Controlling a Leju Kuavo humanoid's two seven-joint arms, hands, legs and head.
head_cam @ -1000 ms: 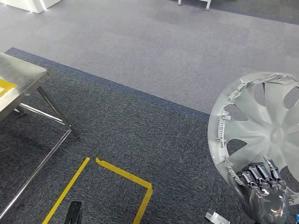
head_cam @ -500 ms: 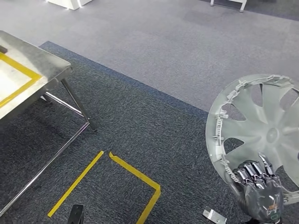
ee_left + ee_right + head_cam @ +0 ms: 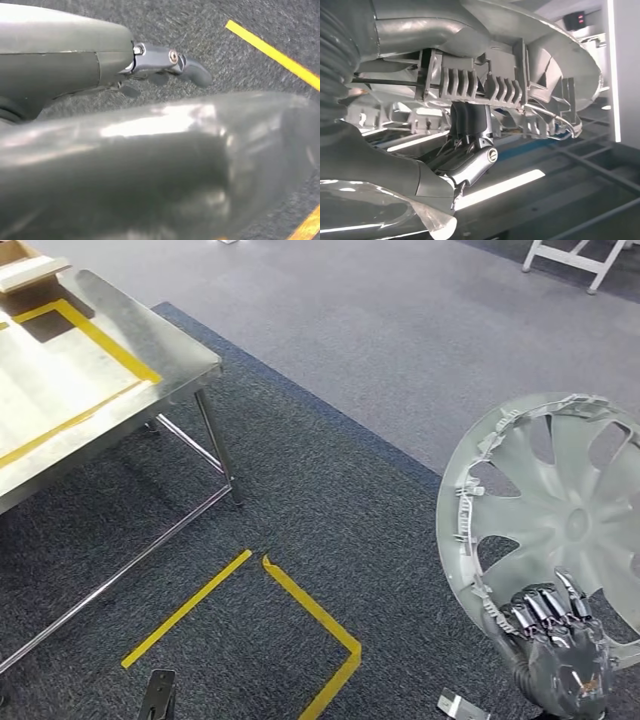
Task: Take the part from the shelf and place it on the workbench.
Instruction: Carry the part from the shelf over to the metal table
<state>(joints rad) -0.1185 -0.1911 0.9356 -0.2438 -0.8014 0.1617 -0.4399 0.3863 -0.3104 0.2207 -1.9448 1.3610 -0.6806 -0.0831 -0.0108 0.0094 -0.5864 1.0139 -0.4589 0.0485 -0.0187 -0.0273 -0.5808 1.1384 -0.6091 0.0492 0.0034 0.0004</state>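
Observation:
The part is a silver-grey hubcap [image 3: 558, 510] with clips around its rim, held up at the lower right of the head view. My right hand [image 3: 562, 655] grips its lower rim, fingers curled over the edge. The right wrist view shows the ribbed rim [image 3: 490, 80] close up, with dark fingers [image 3: 471, 125] clamped under it. The steel workbench [image 3: 113, 390], marked with a yellow tape rectangle, stands at the upper left, far from the hubcap. My left hand [image 3: 170, 65] hangs over the carpet, fingers extended and holding nothing.
Dark carpet lies between me and the workbench, with an angle of yellow tape [image 3: 302, 610] on it. A wooden box [image 3: 23, 265] sits on the bench's far corner. A small metal piece [image 3: 456, 705] lies on the floor near my right hand. White frame legs [image 3: 581, 260] stand far right.
The camera has turned: the workbench has come much further into view from the left, and the floor tape has shifted right. The right hand still holds the hubcap the same way.

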